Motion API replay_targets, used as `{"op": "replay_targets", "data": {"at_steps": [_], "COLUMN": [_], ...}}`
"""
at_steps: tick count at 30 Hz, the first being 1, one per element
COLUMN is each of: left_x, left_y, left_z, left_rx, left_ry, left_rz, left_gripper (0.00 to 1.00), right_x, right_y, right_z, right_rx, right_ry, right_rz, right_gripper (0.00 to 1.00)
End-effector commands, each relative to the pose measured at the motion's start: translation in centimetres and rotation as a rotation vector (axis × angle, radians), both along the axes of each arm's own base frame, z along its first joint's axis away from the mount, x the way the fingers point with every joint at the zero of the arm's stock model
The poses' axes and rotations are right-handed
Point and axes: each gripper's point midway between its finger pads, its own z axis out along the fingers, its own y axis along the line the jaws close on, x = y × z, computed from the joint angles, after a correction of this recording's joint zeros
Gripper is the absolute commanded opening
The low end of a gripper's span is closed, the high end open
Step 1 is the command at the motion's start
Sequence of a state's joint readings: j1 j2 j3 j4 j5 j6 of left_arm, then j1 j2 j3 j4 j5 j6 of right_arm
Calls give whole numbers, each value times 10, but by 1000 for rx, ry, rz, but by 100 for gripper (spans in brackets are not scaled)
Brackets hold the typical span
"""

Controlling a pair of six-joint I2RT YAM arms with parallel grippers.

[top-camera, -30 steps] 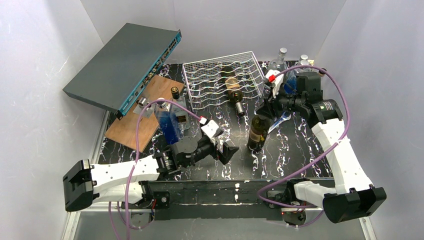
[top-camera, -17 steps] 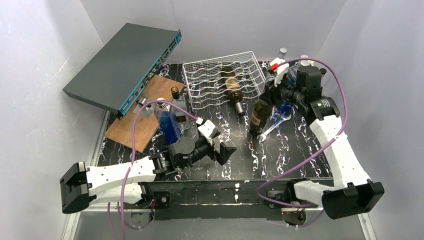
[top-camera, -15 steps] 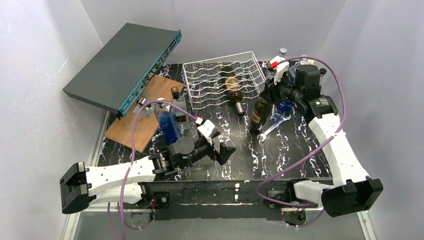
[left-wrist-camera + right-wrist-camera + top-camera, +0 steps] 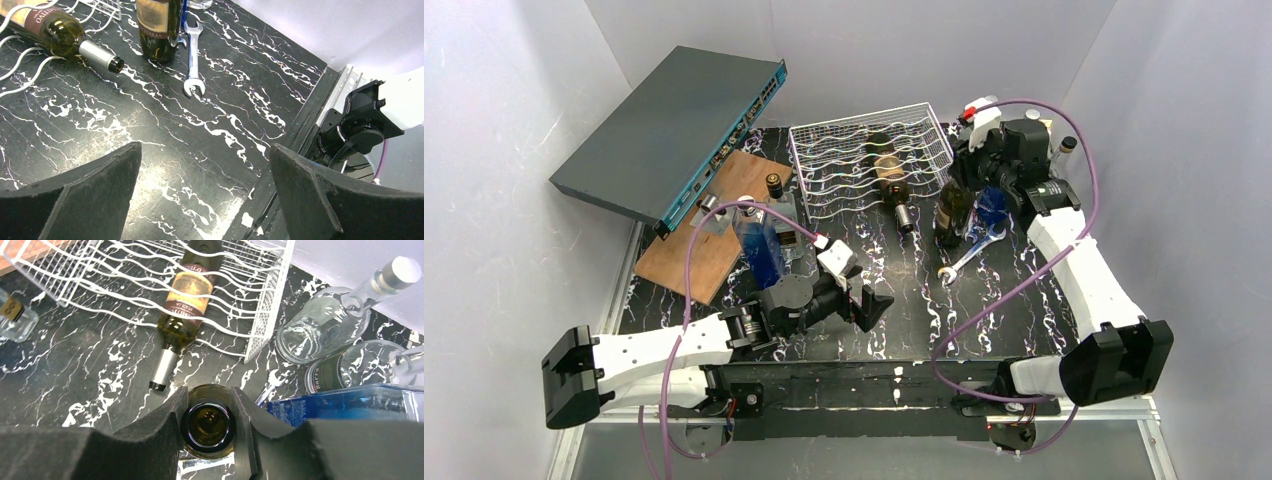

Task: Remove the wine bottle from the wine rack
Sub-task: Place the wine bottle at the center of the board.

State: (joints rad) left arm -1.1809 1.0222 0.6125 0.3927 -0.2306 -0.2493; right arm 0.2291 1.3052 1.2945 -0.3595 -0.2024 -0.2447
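Marbled tabletop [image 4: 904, 300], wine rack [image 4: 839, 175] cradling one bottle [image 4: 887, 166]

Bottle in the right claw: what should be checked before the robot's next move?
1. Grip: right gripper shut on the neck of the bottle: ok.
2. Bottle outside the rack and apart from it: ok.
3. Bottle base resting on the table: cannot tell.
4. Room around the base: the wrench lies right beside it: not ok.
5. Left gripper open and away from the bottle: ok.
6. Rack emptied: a second bottle lies in it: not ok.
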Motion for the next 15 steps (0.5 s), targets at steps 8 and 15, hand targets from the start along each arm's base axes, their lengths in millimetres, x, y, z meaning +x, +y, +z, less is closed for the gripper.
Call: {"op": "replay_targets", "data": {"at_steps": [8, 15], "left_x": [2, 2], "left_y": [11, 12], "left_z": [12, 10], "left_rx": [-40, -42], "left_ry": [-2, 6], "left_rz": [38, 42], "left_gripper": [98, 98], "right_x": [56, 76], "right_y": [-17, -31], "right_z": [61, 53], "right_rx": [79, 115], "right_ry": [-242, -230], "right_rz": [-163, -227], "right_gripper": [1, 1]}}
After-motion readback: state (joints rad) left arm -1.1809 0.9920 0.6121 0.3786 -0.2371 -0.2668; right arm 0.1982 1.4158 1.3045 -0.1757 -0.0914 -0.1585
